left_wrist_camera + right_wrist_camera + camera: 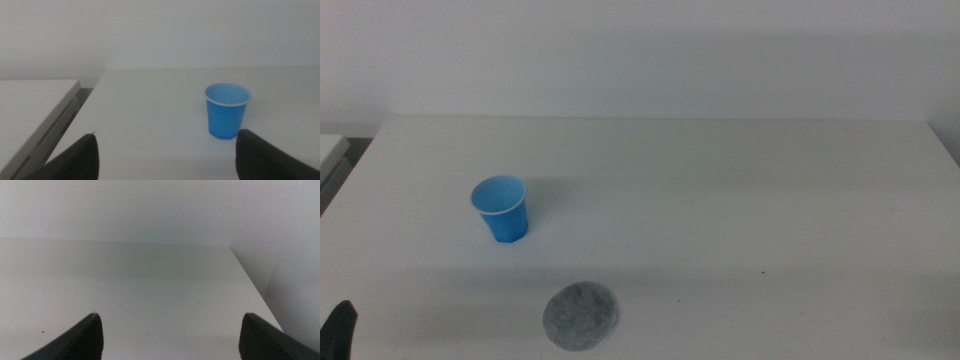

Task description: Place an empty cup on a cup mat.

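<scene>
One cup [501,208] upright on the bench [740,200], one cup mat [580,317] nearer, apart from it. Left hand [167,150] spread, facing the cup; mat seen only overhead. Right hand [170,330] spread.

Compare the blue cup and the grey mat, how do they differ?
The cup is bright blue; the mat is speckled grey. The cup stands upright and open; the mat lies flat. The cup sits farther back on the table, apart from the mat. Both are round.
</scene>
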Tool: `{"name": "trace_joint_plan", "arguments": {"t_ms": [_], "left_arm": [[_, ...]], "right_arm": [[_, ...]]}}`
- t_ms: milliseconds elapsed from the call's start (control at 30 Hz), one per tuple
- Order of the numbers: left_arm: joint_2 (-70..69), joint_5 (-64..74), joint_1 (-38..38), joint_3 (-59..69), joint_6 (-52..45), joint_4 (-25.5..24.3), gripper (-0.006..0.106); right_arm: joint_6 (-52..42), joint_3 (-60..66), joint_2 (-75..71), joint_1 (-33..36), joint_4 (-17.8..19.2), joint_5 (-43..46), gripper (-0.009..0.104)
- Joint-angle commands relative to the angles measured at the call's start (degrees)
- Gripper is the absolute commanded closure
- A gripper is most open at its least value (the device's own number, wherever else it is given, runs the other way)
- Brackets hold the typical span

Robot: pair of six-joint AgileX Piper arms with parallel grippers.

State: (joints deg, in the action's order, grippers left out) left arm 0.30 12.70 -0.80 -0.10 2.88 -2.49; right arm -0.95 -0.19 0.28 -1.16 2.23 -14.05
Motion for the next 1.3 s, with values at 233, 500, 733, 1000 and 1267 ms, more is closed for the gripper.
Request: {"name": "trace_joint_plan", "arguments": {"t_ms": [233, 500, 733, 1000, 1267], "left_arm": [[26.74, 20.78, 0.27, -29.04, 0.14, 5.31, 0.007], [55.27, 46.77, 0.27, -57.70, -0.70, 6.75, 0.007], [75.86, 53.52, 3.14, -73.17, -0.34, 5.55, 0.007], [93.18, 54.68, 7.19, -81.89, 2.99, 3.35, 0.007], [105.46, 40.88, 7.07, -82.28, 2.75, 2.49, 0.007]], "right_arm": [[-0.23, 0.19, -0.28, 0.12, 0.39, 0.38, 0.002], [-0.23, 0.19, -0.28, 0.12, 0.39, 0.38, 0.002], [-0.23, 0.19, -0.28, 0.12, 0.39, 0.38, 0.002], [-0.23, 0.19, -0.28, 0.12, 0.39, 0.38, 0.002], [-0.23, 0.19, -0.28, 0.12, 0.39, 0.38, 0.002]]}}
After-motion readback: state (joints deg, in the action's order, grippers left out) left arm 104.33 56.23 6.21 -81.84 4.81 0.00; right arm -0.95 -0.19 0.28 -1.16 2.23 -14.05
